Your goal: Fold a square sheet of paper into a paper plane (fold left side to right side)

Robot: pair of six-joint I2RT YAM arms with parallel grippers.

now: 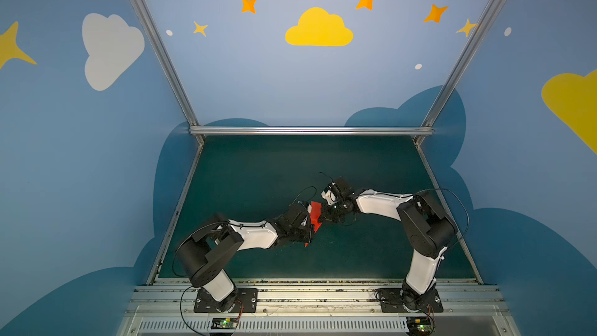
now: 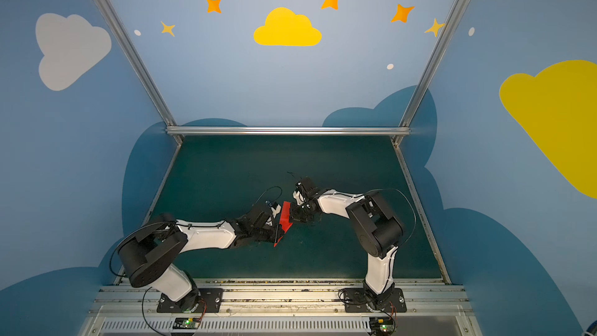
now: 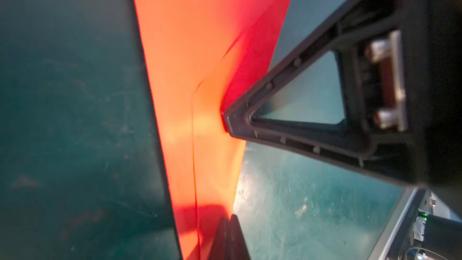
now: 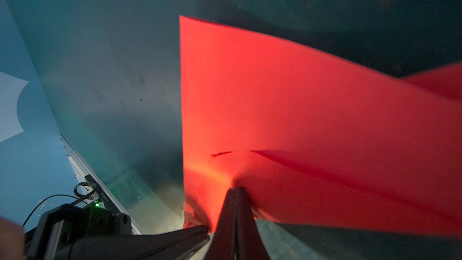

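This is a robot test booth in a lab. Under the left claw [image 1: 312, 227] lies a green mat [image 1: 290, 163]. Behind it stand blue walls [image 1: 258, 75] with painted clouds [image 1: 319, 29], and both robot arms [image 1: 255, 237] are bolted to a metal rail [image 1: 323, 295].

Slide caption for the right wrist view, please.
Right pincer shut on the creased red paper above the green mat.
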